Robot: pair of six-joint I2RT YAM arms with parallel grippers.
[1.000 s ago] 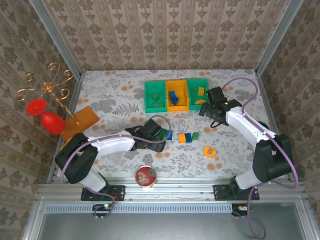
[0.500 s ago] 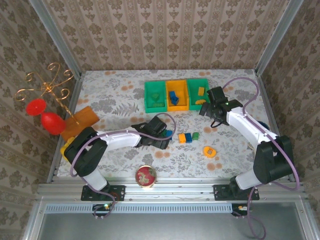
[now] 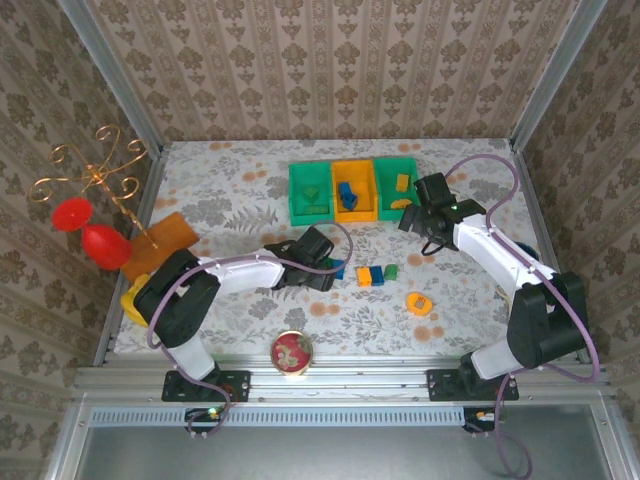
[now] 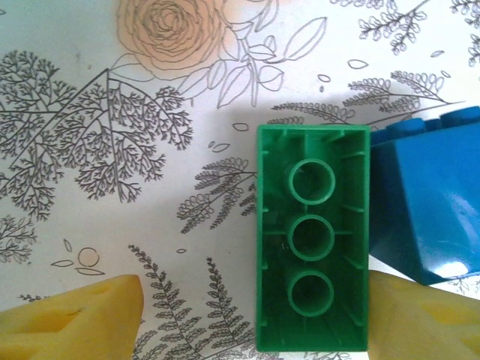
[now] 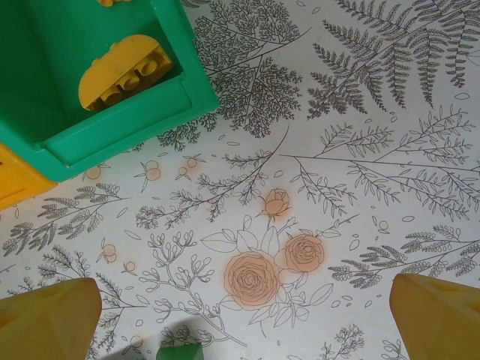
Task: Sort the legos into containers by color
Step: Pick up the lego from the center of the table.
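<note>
A green lego [image 4: 313, 240] lies studs-down on the floral table, with a blue lego [image 4: 427, 202] tight against its right side. My left gripper [image 4: 251, 322] straddles the green one, open: the right fingertip [image 4: 427, 319] is at the brick's edge and the left fingertip [image 4: 75, 319] stands well apart. From above, the left gripper [image 3: 325, 265] sits mid-table. Orange [image 3: 364, 276], blue [image 3: 377, 275] and green [image 3: 391, 271] legos lie loose to its right. The containers stand at the back: green [image 3: 296, 190], orange [image 3: 354, 213], green [image 3: 382, 185]. My right gripper [image 3: 425, 215] hovers open and empty beside the right bin [image 5: 127, 135], which holds a yellow lego [image 5: 127, 71].
A round orange piece [image 3: 419, 303] lies on the near right. A red-lidded tin [image 3: 291, 352] stands at the front edge. An orange sheet [image 3: 160, 245] and a gold wire stand with red balls [image 3: 90, 190] occupy the left side.
My left gripper has slid right over the green lego and its jaws have narrowed. The right arm has not moved.
</note>
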